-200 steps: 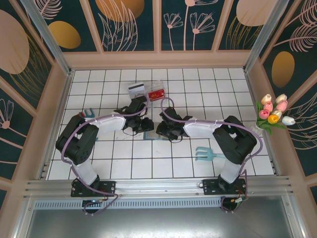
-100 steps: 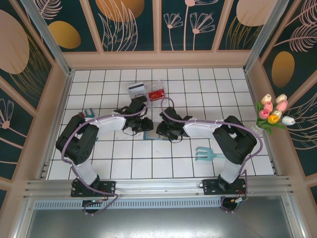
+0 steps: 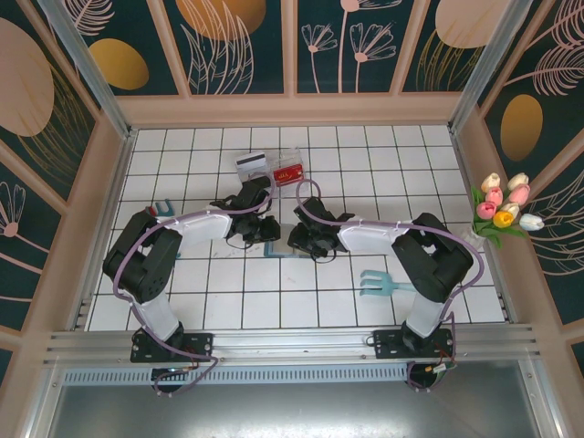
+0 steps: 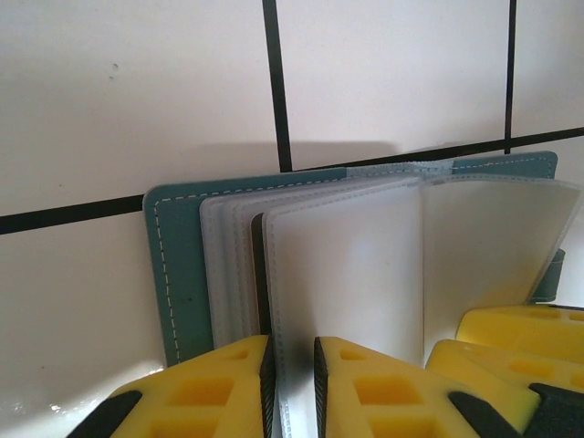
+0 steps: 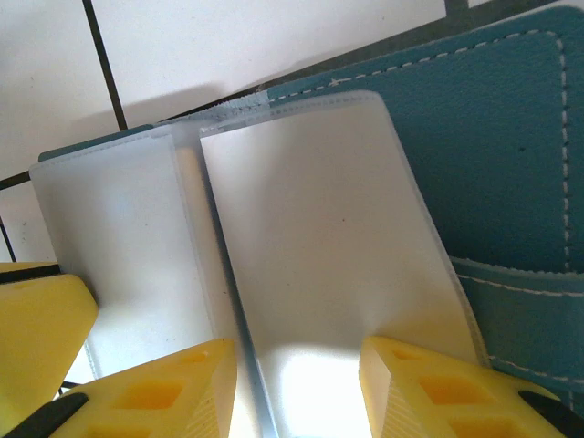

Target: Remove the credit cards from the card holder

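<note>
Card holder (image 4: 173,274) lies open on the worktop (image 3: 228,297) between your arms; left end effector (image 4: 290,388) nearly closed, astride the edge of a frosted sleeve (image 4: 347,274), presumably to peel it off the dark card (image 4: 258,283) edge; right end effector (image 5: 297,388) part open astride a second sleeve (image 5: 328,246), likely steadying the holder (grip unconfirmed); red card (image 3: 288,172) lies beyond, already out, print unreadable.

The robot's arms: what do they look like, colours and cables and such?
The left arm and right arm have black joints, white shells and a thin purple cable looping alongside each. The left gripper and right gripper carry chunky yellow fingers with moulded rectangular recesses and black trim.
</note>
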Motion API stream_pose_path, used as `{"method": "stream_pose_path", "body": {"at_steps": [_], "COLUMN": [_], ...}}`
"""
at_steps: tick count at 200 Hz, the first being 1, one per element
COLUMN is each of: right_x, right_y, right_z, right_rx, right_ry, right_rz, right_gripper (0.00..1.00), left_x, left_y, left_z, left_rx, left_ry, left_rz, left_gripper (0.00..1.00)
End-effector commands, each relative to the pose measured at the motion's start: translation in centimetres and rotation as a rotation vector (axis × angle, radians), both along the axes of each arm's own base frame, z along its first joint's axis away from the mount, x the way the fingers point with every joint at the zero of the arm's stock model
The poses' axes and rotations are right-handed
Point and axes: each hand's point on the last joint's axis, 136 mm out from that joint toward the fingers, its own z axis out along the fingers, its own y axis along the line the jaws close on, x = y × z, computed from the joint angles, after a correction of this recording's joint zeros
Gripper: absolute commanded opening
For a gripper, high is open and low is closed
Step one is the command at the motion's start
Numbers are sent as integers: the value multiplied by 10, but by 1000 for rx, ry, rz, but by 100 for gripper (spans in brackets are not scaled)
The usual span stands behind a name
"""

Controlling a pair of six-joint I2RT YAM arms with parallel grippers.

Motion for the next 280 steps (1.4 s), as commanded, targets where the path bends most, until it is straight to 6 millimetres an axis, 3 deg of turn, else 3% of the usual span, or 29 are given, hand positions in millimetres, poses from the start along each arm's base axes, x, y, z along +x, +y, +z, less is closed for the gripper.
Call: {"method": "stream_pose_path", "body": {"at_steps": [1, 19, 31, 60, 110, 184, 253, 257, 280], "right_x": [-7, -6, -4, -1, -1, -1, 12, 13, 16], "right_y": [-10, -7, -6, -4, -9, -34, -72, -73, -77], "right_z": [-17, -9, 1, 23, 47, 55, 83, 85, 91], "right_rx": [-43, -22, -9, 46, 104, 207, 223, 225, 221], "right_ry": [46, 29, 5, -44, -108, -118, -198, -205, -223], "right_rz": [5, 18, 20, 20, 6, -77, -192, -195, -203], "right_gripper": [42, 42, 42, 42, 41, 41, 40, 40, 40], "left_x": [3, 0, 1, -14, -15, -10, -10, -10, -10], "left_y": [-5, -15, -25, -33, -40, -47, -67, -68, -74], "left_z": [16, 24, 46, 41, 42, 48, 63, 52, 45], "left_rx": [-15, -85, -172, -253, -297, -344, -434, -418, -393], "left_ry": [-34, -41, -76, -33, -18, -20, -23, -1, 4], "left_rz": [-32, -51, -66, -93, -101, -86, -84, -81, -84], "left_gripper": [23, 26, 28, 31, 31, 28, 35, 35, 36]}}
